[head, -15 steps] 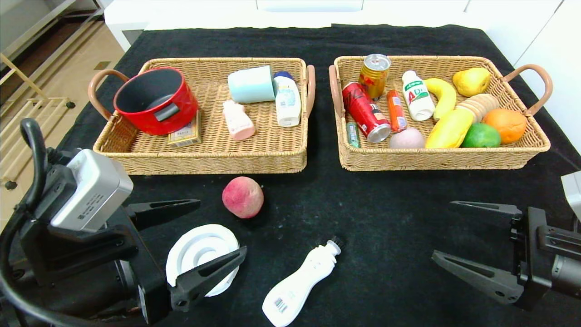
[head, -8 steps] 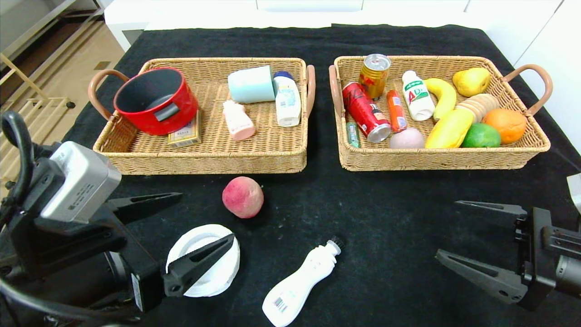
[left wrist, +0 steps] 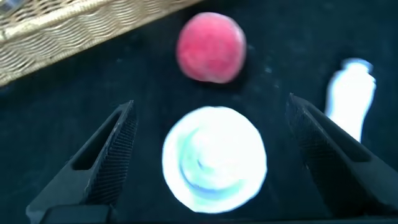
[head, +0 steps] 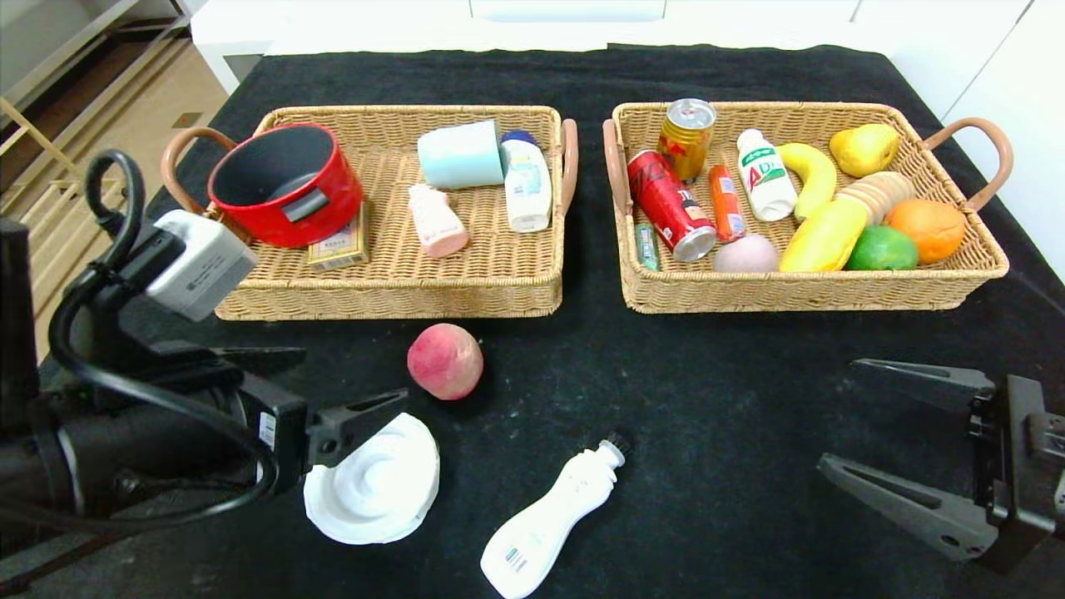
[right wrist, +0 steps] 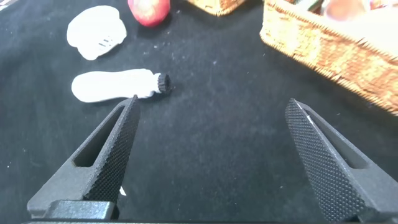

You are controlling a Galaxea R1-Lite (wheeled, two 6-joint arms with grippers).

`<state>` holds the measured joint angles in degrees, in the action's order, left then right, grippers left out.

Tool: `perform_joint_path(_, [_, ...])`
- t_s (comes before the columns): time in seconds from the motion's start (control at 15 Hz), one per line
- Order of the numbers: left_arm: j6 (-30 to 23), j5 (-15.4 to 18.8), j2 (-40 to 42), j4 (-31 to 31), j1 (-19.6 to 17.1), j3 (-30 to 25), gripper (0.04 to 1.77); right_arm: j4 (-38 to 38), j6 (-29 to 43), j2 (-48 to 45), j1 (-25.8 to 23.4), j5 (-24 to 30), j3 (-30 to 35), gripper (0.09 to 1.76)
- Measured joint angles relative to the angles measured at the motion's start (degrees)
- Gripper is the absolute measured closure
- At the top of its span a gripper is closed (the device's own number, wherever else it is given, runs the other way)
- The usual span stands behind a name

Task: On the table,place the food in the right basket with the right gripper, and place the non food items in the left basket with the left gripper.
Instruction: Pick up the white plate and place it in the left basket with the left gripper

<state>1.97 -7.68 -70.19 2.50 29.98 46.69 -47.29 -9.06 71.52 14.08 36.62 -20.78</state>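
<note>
Head view: two baskets (head: 391, 283), one peach (head: 445, 361), one plate (head: 374, 487), one bottle (head: 545, 524).

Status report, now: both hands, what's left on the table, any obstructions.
Left hand open, over white plate. Right hand open, idle at table's near right. Peach and white bottle not yet sorted. Nothing in the way.

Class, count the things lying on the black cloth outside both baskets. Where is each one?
3. The peach lies just before the left basket. The white disc lies under the open left claw. The white bottle lies nearest the robot, toward the middle.
</note>
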Motion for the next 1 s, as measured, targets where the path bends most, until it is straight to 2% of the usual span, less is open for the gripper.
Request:
perform_joint_path(0.2, [-0.9,-1.3,-2.7,-10.1,-0.8,4.7,0.09,-0.1,0.0,-0.7,-1.0,0.0,-0.3,0.15])
perform_joint_path(0.33, [-4.6,-4.7,-4.0,-15.1,-1.2,6.9,0.09,-0.1,0.0,-0.9,-1.4,0.0,-0.4,0.15])
perform_joint_path(0.6, [-5.8,-5.2,-4.1,-18.2,-3.1,6.0,0.09,-0.1,0.0,-1.0,-1.9,0.0,-0.5,0.15])
perform_joint_path(1.0, [-5.9,-4.9,-3.3,-17.8,-4.5,0.7,0.09,-0.1,-0.1,-1.3,-1.9,0.0,-0.4,0.14])
